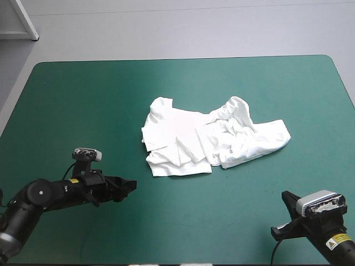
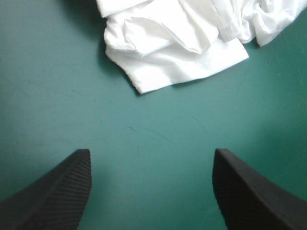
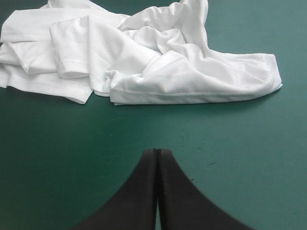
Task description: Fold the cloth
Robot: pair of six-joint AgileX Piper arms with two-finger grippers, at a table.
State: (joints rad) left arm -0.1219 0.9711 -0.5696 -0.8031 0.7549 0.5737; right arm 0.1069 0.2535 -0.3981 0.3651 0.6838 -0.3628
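Roughly at the middle of the table, the T-shirt (image 1: pixel 211 138) lies as a crumpled, partly spread heap on the teal-green cover (image 1: pixel 83 100), touching neither arm. The left gripper (image 2: pixel 151 152) sits toward the near left corner with its black fingers standing wide apart, a folded corner of the shirt ahead of it across bare cover. The right gripper (image 3: pixel 157 151), toward the near right corner, has its fingers pressed together in one point, and a hemmed edge of the shirt lies ahead, apart from it.
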